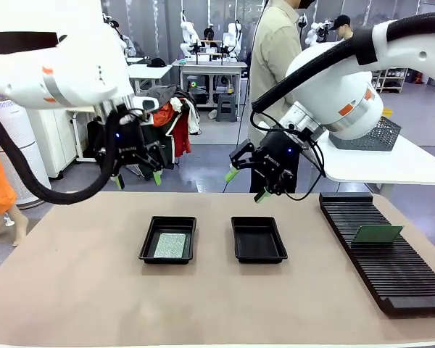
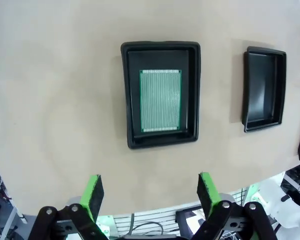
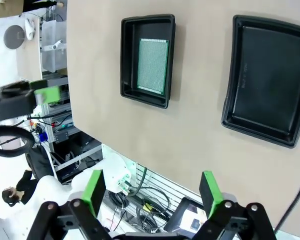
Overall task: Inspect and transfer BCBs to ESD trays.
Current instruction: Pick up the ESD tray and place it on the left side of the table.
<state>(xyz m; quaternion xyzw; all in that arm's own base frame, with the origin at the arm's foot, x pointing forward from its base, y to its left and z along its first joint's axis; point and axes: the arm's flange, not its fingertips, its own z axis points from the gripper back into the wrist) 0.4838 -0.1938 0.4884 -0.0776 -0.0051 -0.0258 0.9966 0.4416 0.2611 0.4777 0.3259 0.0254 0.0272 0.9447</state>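
Observation:
Two black ESD trays sit side by side on the tan table. The left tray [image 1: 167, 239] [image 2: 160, 95] [image 3: 147, 60] holds one green BCB [image 1: 169, 245] [image 2: 160, 100] [image 3: 153, 66] lying flat. Nothing lies in the right tray [image 1: 258, 239] [image 2: 264, 88] [image 3: 267, 80]. Another BCB [image 1: 377, 233] stands tilted in the slotted black rack [image 1: 383, 257] at the right. My left gripper [image 1: 137, 178] [image 2: 149, 192] hangs open above and behind the left tray, holding nothing. My right gripper [image 1: 247, 185] [image 3: 152, 192] hangs open above and behind the right tray, also holding nothing.
A person in a beige shirt [image 1: 274, 65] stands at the far side of the table. A grey mesh basket [image 1: 368, 134] rests on a white table [image 1: 399, 167] behind the right arm. The near half of the tan table is bare except for the rack at the right.

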